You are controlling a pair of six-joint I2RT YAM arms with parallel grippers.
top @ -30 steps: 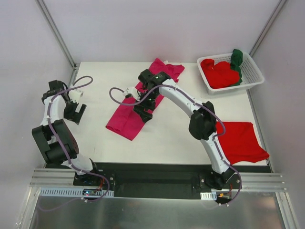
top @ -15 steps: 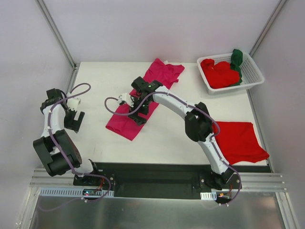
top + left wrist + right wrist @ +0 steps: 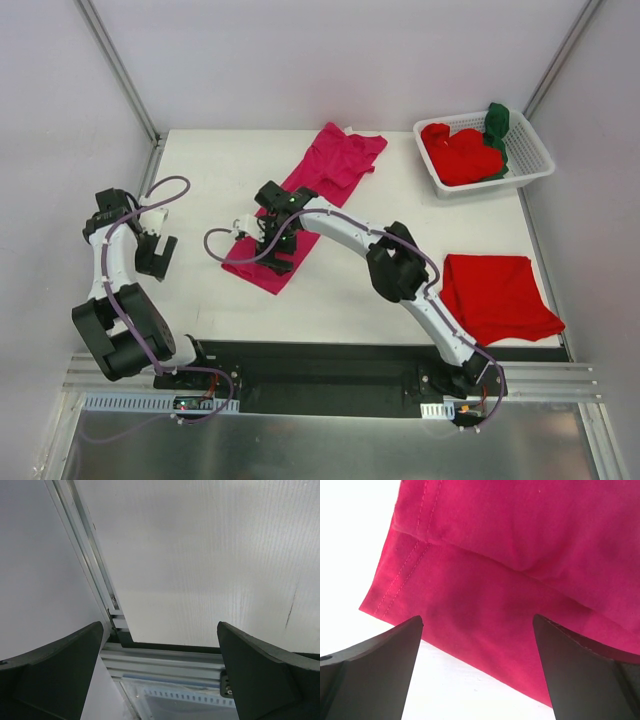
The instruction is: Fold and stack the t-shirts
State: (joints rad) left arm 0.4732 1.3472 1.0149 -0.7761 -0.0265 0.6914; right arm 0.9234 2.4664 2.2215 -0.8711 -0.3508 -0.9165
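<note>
A magenta-pink t-shirt (image 3: pixel 325 172) lies folded into a long strip, running diagonally from the table's back centre toward the front left. My right gripper (image 3: pixel 281 255) hovers open over the strip's near end, and the wrist view shows that pink cloth (image 3: pixel 520 555) and its hemmed corner between the spread fingers. A folded bright red t-shirt (image 3: pixel 497 294) rests at the front right. More red t-shirts (image 3: pixel 460 153) and a dark green one (image 3: pixel 497 124) fill the basket. My left gripper (image 3: pixel 157 252) stands open over bare table at the left edge, holding nothing.
The white slotted basket (image 3: pixel 535 158) sits at the back right corner. Metal frame posts and white walls close in the table on three sides. The left wrist view shows the table's front left corner and aluminium rail (image 3: pixel 165 660).
My right gripper has travelled along the pink strip toward its front-left end. The left arm has drawn back slightly toward the front edge. Both grippers stayed open.
</note>
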